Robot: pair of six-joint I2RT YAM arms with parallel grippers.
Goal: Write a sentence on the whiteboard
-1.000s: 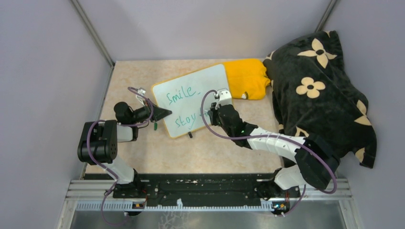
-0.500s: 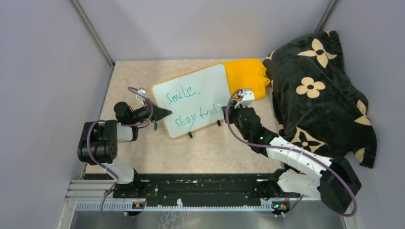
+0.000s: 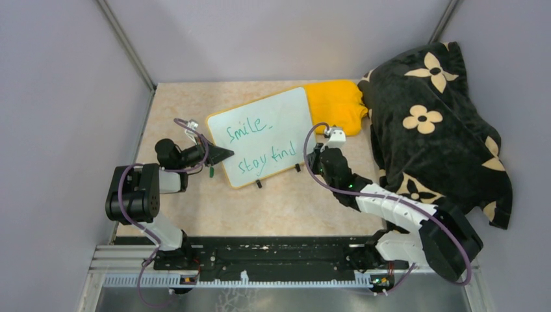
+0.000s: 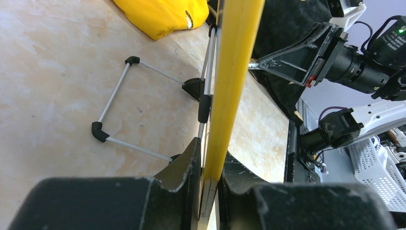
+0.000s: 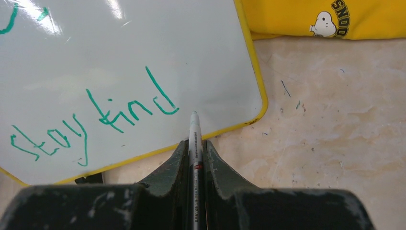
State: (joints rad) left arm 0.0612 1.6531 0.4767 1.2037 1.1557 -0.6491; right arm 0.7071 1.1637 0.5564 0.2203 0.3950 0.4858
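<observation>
- The sentence (image 3: 245, 130) ran in green ink over two lines, "Smile" above "stay kind"; in the right wrist view (image 5: 103, 115) the lower line sloped upward to the right and ended short of the board's near right corner.
- The whiteboard (image 3: 279, 117) sat mid-table, skewed, its right end farther from the arm bases than its left. We noted a thin yellow rim and glare patches on the glossy face (image 5: 143, 48).
- In the left wrist view the board appeared edge-on as a yellow strip (image 4: 234, 72), carried on a thin wire stand (image 4: 115, 103) with black corner pieces resting on the table.
- The left gripper (image 3: 224, 154) met the board at its left edge. Its jaws stood narrow, pinching the yellow rim between both fingers (image 4: 207, 163).
- The right gripper (image 3: 312, 156) hung at the board's near right edge. Its jaws were closed on a white marker (image 5: 194, 139), barrel running along the fingers.
- The marker tip sat over the white face just past the "d" of "kind"; we could not tell whether it touched.
- A folded yellow cloth (image 3: 334, 104) with a small cartoon print (image 5: 325, 21) lay against the board's far right end.
- A black blanket with cream flowers (image 3: 435, 123) was heaped along the right side, touching the cloth.
- The beige marbled tabletop (image 3: 292, 208) showed faint pen marks near the board's corner.
</observation>
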